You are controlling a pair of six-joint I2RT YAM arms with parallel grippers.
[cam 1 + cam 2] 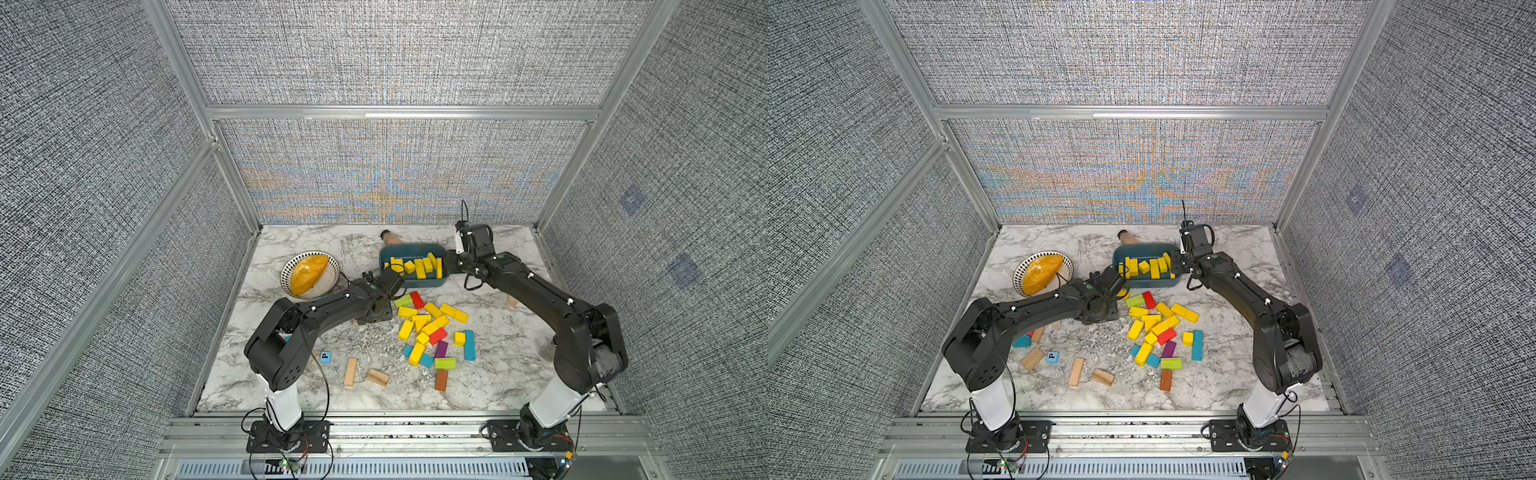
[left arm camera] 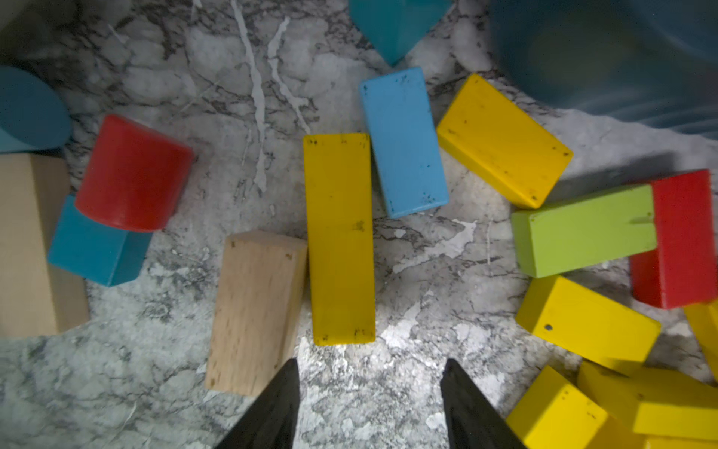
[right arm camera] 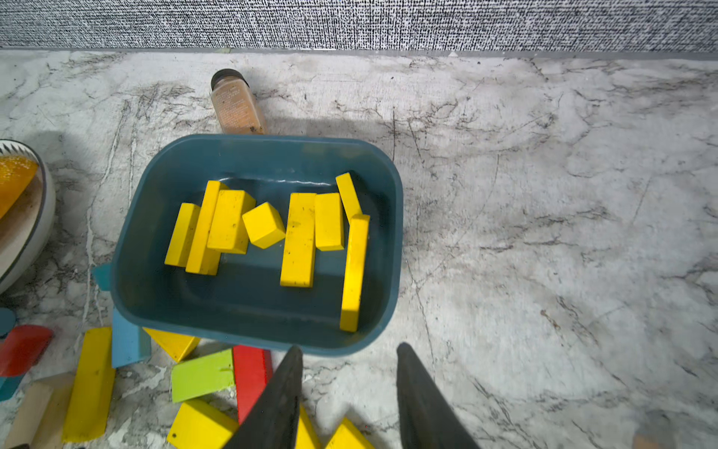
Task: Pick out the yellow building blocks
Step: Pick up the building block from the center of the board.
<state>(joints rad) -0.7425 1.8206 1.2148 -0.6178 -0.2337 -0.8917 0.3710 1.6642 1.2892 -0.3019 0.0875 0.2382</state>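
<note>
Lying just ahead of left gripper (image 2: 370,361), yellow bar (image 2: 340,239); gripper parted, empty. Right gripper (image 3: 349,346) parted, empty.

Both black arms (image 1: 328,309) carry white base sleeves (image 1: 286,401), loose black cables (image 1: 473,287) and tapered black pincer fingers (image 2: 272,412).

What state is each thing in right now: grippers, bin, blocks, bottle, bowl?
left gripper: open, empty, just short of a long yellow bar.
right gripper: open, empty, beside the teal bin.
teal bin: upright, holding yellow building blocks, eight visible.
loose yellow blocks: lying flat among other colours, not yet picked.
bottle: lying on its side behind the bin, cap on.
bowl: upright, holding an orange item.
</note>
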